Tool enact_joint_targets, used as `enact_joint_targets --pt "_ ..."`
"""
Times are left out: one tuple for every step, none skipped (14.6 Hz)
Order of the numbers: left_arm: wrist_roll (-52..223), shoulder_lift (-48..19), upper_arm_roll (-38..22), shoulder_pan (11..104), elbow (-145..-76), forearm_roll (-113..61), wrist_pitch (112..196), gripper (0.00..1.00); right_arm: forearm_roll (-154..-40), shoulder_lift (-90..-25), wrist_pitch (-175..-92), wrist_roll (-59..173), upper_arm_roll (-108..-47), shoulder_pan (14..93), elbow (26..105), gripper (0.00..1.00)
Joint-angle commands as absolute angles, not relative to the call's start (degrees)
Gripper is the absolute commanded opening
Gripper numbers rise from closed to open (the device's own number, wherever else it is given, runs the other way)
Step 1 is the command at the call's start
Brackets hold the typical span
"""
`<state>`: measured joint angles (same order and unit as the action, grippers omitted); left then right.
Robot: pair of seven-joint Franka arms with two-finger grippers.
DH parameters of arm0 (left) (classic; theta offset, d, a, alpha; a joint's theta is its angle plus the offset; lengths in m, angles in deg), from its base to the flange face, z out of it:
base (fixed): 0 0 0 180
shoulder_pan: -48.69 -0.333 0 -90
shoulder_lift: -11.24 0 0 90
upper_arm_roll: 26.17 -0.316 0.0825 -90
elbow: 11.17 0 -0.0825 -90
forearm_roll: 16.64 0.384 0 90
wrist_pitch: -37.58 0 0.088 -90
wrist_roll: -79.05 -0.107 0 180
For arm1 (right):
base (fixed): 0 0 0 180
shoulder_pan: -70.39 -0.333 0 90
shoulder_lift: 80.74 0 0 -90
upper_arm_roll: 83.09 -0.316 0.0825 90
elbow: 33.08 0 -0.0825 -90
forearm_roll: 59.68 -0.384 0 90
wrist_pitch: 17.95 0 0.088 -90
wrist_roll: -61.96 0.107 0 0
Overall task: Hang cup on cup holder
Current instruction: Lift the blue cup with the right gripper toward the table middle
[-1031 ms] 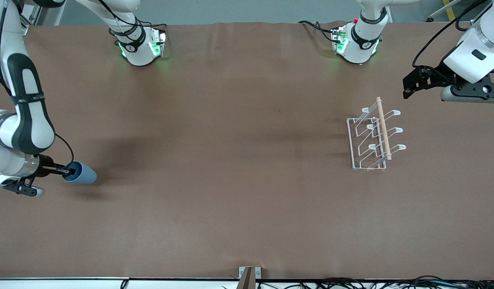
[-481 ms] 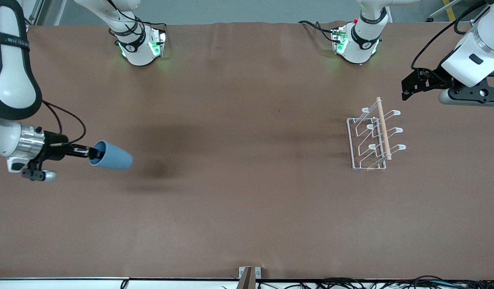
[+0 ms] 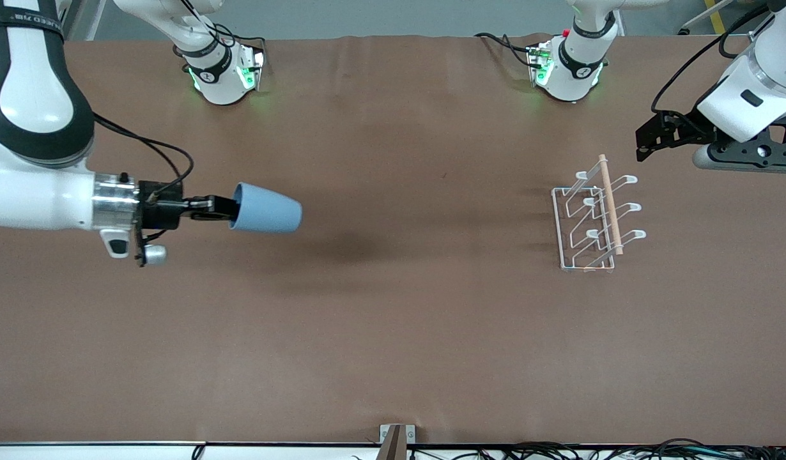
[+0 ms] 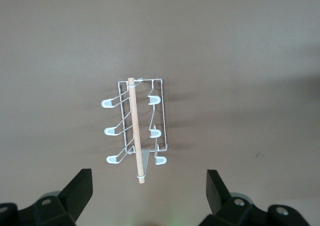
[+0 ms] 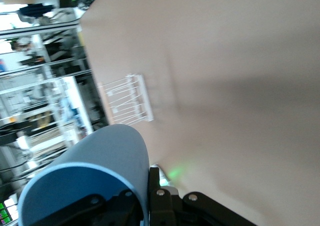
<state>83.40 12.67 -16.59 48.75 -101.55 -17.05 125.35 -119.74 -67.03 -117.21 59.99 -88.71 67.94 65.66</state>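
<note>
My right gripper (image 3: 222, 208) is shut on the rim of the light-blue cup (image 3: 266, 216), one finger inside and one outside. The cup lies on its side in the air, base pointing toward the cup holder, over the table at the right arm's end. In the right wrist view the cup (image 5: 95, 171) fills the space by the gripper (image 5: 148, 198), with the cup holder (image 5: 127, 104) small in the distance. The white wire cup holder (image 3: 594, 220) with its wooden dowel stands at the left arm's end. My left gripper (image 3: 642, 145) hangs open and empty above the table beside the holder (image 4: 136, 131); in its own view the left gripper (image 4: 149, 192) has wide-set fingers (image 4: 80, 191).
Both arm bases (image 3: 223, 73) (image 3: 567, 70) stand along the table edge farthest from the front camera. A small metal bracket (image 3: 396, 439) and cables sit at the edge nearest that camera. Brown table surface (image 3: 418, 306) lies between cup and holder.
My right gripper has lifted the cup and carried it toward the middle of the table, in the holder's direction. The left gripper has drifted only slightly.
</note>
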Motion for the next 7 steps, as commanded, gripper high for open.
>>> enact_joint_targets --pt "82.5 12.0 -16.5 49.2 -100.2 -17.4 124.3 1.00 -130.4 -68.9 -117.6 59.3 -88.4 65.6 71.1 0.02" --pt "82.5 11.9 -16.5 50.4 -100.3 -17.4 124.3 1.00 -132.9 -68.8 -117.9 59.3 -88.4 64.1 71.3 0.02" --pt "82.7 11.2 -16.6 52.3 -100.2 -17.4 124.4 1.00 -134.9 -68.6 -118.2 59.4 -88.4 63.1 71.4 0.02" --pt "82.7 10.9 -16.6 54.1 -100.2 -17.3 124.5 1.00 -138.0 -68.6 -119.1 59.4 -88.4 61.9 72.1 0.02" --pt "83.0 10.8 -16.6 55.5 -100.1 -17.4 124.6 1.00 -141.4 -68.6 -120.5 59.4 -88.4 60.6 73.3 0.02" --pt "83.1 10.6 -16.6 57.2 -99.9 -17.4 124.7 1.00 -144.6 -68.6 -122.0 59.3 -88.4 59.1 73.9 0.02" --pt "83.4 9.8 -16.6 59.5 -98.6 -17.4 124.8 1.00 -147.0 -68.5 -124.0 59.3 -88.4 57.0 74.0 0.02"
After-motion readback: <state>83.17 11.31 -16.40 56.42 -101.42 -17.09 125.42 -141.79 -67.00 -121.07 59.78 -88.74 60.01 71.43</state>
